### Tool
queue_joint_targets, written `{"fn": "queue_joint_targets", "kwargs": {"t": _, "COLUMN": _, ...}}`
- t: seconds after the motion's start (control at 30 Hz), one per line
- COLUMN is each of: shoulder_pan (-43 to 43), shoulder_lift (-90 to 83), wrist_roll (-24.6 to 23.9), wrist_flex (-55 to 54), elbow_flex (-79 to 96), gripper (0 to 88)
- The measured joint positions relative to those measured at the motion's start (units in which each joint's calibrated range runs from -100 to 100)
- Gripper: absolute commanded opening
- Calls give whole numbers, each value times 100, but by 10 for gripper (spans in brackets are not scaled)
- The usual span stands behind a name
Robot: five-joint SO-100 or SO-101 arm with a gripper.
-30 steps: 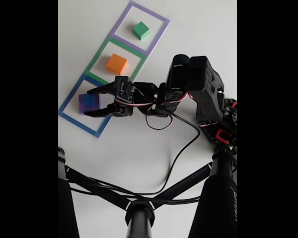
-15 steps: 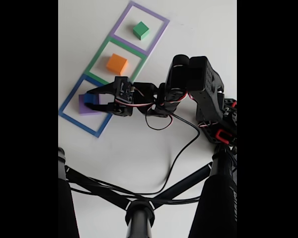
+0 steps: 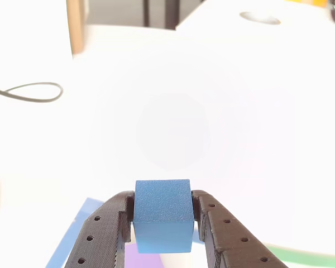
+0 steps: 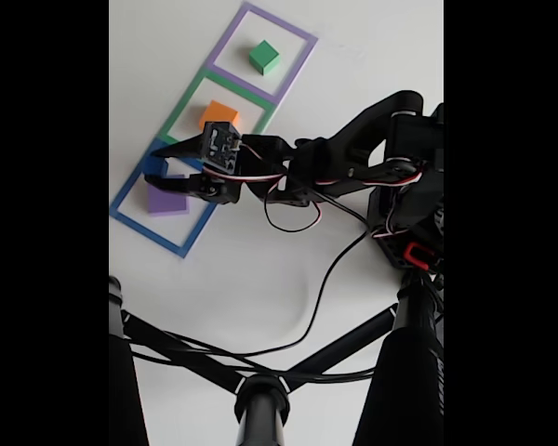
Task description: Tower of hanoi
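Other view: camera close behind end effector (image 3: 162,223), looking forward, low over bench (image 3: 173,128). Fixed view: high, looking down on bench (image 4: 260,269), farther off. Both share end effector (image 4: 158,167) and blue cube (image 3: 162,215).

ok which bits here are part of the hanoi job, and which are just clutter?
Job:
- blue cube, clamped in the gripper
- purple block, in the blue outline
- orange block, in the green outline
- green block, in the purple outline

Clutter:
- black cable on the table
- black tripod legs
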Motion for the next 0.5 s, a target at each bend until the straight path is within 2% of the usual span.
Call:
{"fn": "queue_joint_targets", "kwargs": {"t": 0.13, "shoulder_pan": 65, "shoulder_lift": -1351, "wrist_roll": 0, "wrist_flex": 1806, "elbow_flex": -209, "gripper": 24}}
{"fn": "queue_joint_targets", "kwargs": {"t": 0.27, "shoulder_pan": 311, "shoulder_lift": -2524, "wrist_roll": 0, "wrist_flex": 4101, "elbow_flex": -1088, "gripper": 18}}
{"fn": "queue_joint_targets", "kwargs": {"t": 0.5, "shoulder_pan": 557, "shoulder_lift": -3014, "wrist_roll": 0, "wrist_flex": 8435, "elbow_flex": -3943, "gripper": 14}}
